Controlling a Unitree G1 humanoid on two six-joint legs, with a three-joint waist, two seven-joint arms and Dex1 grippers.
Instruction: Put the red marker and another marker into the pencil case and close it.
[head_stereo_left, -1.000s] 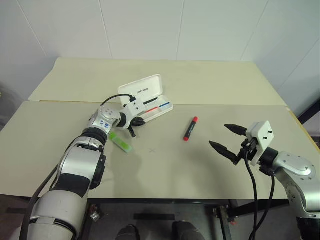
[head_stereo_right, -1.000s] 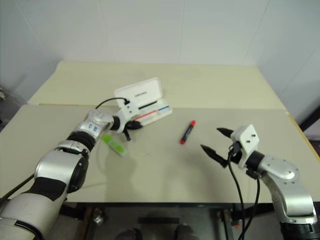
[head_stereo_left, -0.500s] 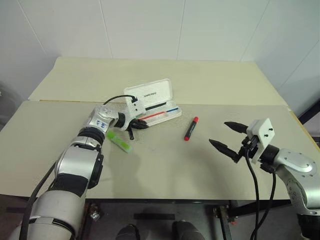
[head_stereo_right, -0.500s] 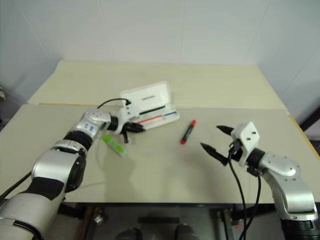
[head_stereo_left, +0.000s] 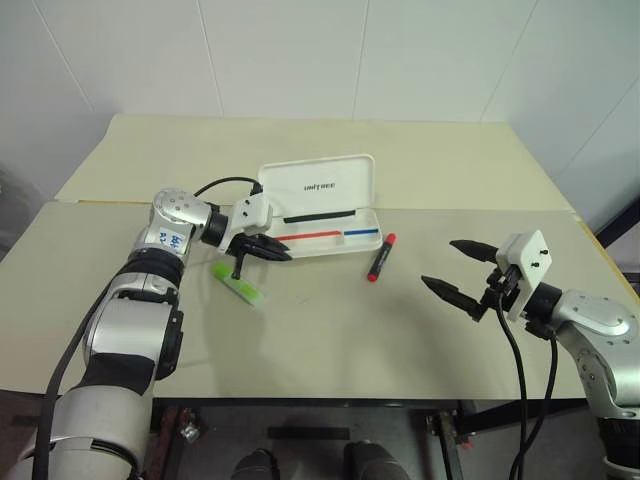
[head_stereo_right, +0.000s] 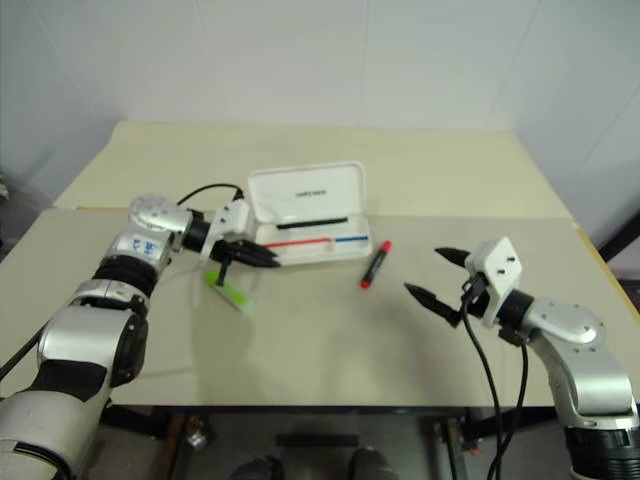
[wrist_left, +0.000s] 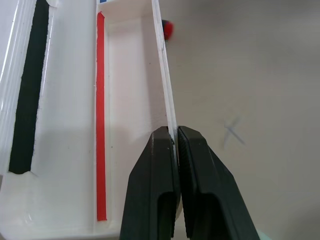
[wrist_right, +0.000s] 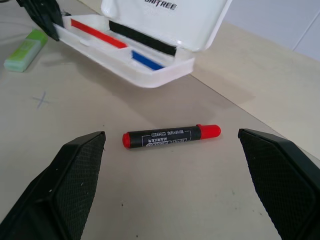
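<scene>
The white pencil case lies open at mid-table with its lid standing up. Red, blue and black stripes show inside it. My left gripper is shut on the near wall of the case at its left end, and the wrist view shows both fingers pinching that wall. The red marker lies flat just right of the case. The lime-green marker lies under my left wrist, in front of the case. My right gripper hovers open to the right of the red marker.
The pale table has a small pencilled cross in front of the case. A second tabletop joins behind a seam, against a white wall. The table's right edge runs close behind my right arm.
My left gripper has pulled the case rightward and swung it square to the table's front, closer to the red marker. The right gripper and both markers have stayed put.
</scene>
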